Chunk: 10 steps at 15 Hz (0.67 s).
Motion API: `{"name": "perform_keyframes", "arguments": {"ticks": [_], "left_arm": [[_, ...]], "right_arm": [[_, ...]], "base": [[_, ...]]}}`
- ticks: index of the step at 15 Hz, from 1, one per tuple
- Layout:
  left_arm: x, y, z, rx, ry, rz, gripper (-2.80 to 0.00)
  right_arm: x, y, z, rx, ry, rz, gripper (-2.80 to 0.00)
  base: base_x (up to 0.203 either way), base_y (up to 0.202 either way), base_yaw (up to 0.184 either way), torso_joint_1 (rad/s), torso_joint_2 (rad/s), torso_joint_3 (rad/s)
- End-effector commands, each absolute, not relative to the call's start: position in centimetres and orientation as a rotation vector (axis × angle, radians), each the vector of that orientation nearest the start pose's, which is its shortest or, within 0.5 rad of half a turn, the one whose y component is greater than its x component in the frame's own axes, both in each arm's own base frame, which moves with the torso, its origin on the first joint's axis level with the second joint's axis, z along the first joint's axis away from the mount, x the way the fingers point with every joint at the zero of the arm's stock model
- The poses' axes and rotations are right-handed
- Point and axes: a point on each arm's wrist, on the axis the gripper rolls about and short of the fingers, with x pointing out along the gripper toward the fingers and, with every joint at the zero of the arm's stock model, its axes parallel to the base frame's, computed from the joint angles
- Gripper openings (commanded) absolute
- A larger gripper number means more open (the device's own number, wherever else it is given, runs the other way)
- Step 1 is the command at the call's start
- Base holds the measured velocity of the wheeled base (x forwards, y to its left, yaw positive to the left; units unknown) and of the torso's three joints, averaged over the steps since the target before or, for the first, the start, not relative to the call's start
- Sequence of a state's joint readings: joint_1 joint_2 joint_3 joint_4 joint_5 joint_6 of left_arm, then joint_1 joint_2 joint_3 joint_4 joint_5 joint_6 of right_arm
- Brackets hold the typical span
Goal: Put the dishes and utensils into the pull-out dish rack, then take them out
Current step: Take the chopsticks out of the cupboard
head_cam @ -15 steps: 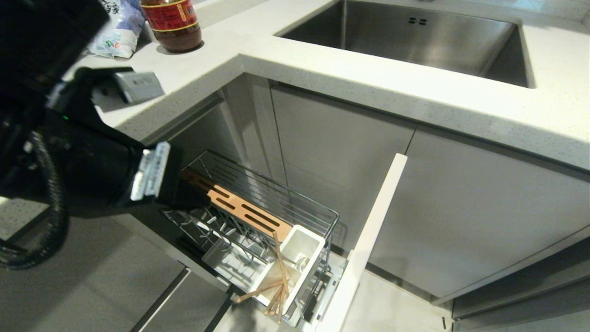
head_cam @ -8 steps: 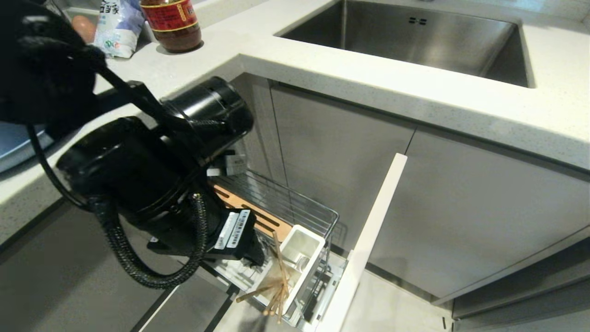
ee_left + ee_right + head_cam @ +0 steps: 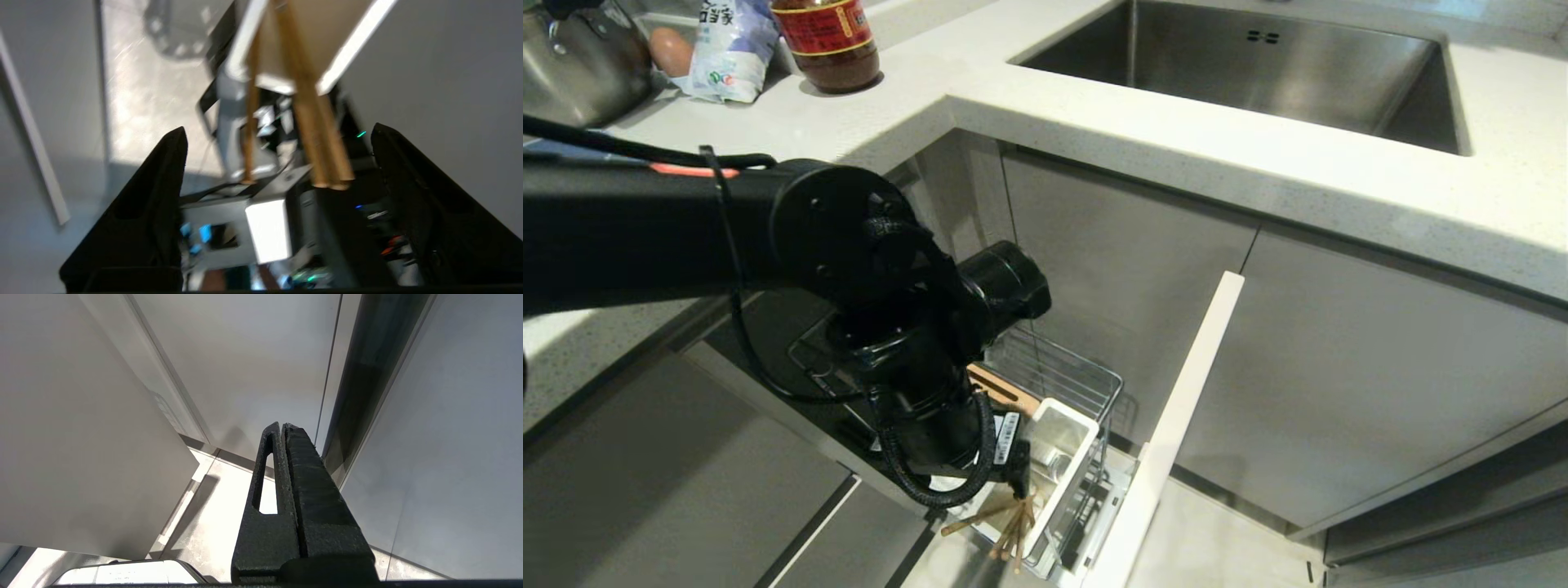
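left hand open | chopsticks between fingers, seemingly untouched

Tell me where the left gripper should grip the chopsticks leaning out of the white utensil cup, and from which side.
Probably the free upper ends of the chopsticks, which jut past the rim of the white utensil cup and lean outward as a bunch. Come in along their length from the ends, as the open left gripper is lined up, fingers either side, closing across the bundle.

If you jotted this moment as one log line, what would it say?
left gripper: open, over chopsticks in utensil cup | right gripper: shut, parked by cabinet | dish rack: pulled out
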<state>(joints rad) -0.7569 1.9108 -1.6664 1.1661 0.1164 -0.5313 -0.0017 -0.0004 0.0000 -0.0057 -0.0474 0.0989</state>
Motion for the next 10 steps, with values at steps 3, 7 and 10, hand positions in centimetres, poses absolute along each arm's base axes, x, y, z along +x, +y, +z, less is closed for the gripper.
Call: {"name": "perform_keyframes", "arguments": {"ticks": [3,7,10], "left_arm": [[23.2,-20.3,18.7,0.306,1.533,-0.115,0.00],[24.2,-19.8,17.4,0.348,1.598,-0.099,0.00],[25.1,-19.7,16.5,0.358,1.624,-0.089,0.00]], "right_arm": [[-2.3,-0.1,7.6,0.100,-0.013,-0.049,-2.80],[-2.3,-0.1,7.6,0.100,-0.013,-0.049,-2.80],[-2.3,-0.1,7.6,0.100,-0.013,-0.049,-2.80]], "base": [[0.000,0.000,0.000,0.000,0.00,0.000],[0.000,0.000,0.000,0.000,0.00,0.000],[0.000,0.000,0.000,0.000,0.00,0.000]]}}
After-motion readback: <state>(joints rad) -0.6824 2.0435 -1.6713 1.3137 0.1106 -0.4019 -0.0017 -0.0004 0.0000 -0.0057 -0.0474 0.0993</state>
